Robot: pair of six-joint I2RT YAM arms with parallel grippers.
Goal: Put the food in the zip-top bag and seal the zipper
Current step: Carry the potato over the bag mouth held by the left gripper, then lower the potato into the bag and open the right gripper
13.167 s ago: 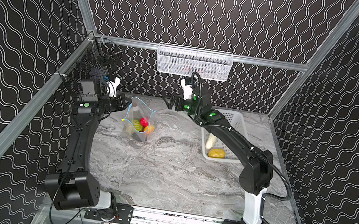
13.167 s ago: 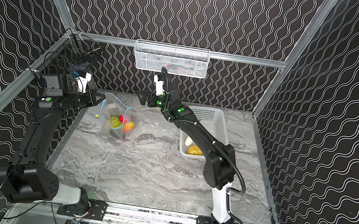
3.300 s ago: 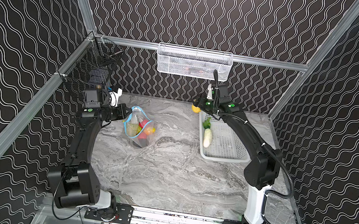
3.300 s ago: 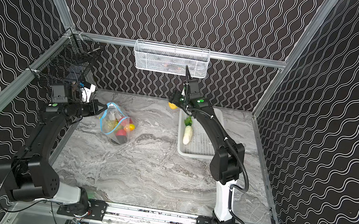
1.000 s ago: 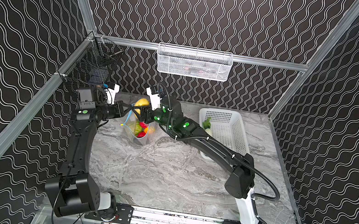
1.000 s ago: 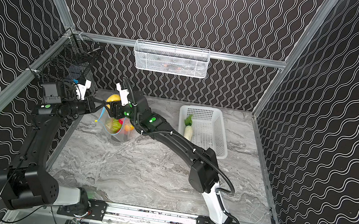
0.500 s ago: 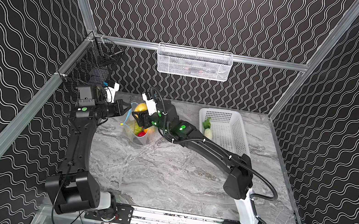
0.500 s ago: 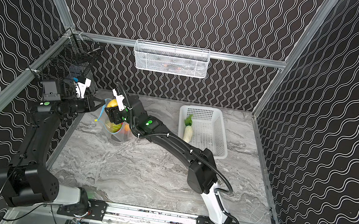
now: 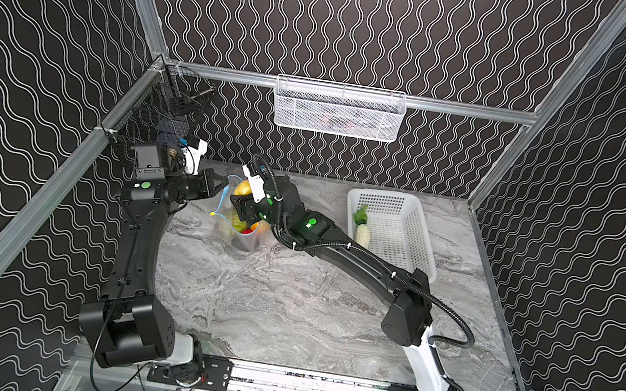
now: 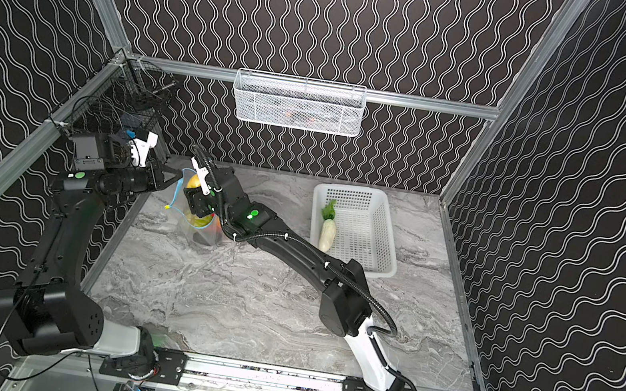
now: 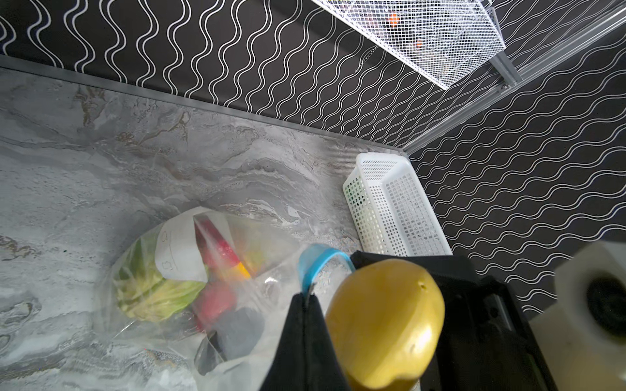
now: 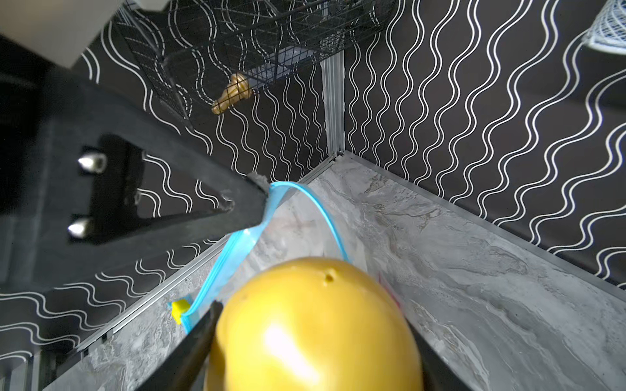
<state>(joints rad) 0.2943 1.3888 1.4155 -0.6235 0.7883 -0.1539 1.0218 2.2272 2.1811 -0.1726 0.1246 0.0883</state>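
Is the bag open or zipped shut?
Open. The blue zipper of the zip-top bag curves in a wide loop; the left gripper pinches one side. The right gripper holds a yellow potato there.

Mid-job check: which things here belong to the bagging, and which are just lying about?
Job: bag, its zipper strip pinched by the left gripper; potato in the right gripper; radish in the white basket.
Lying about: wire basket on the back rail; black mesh basket in the corner.
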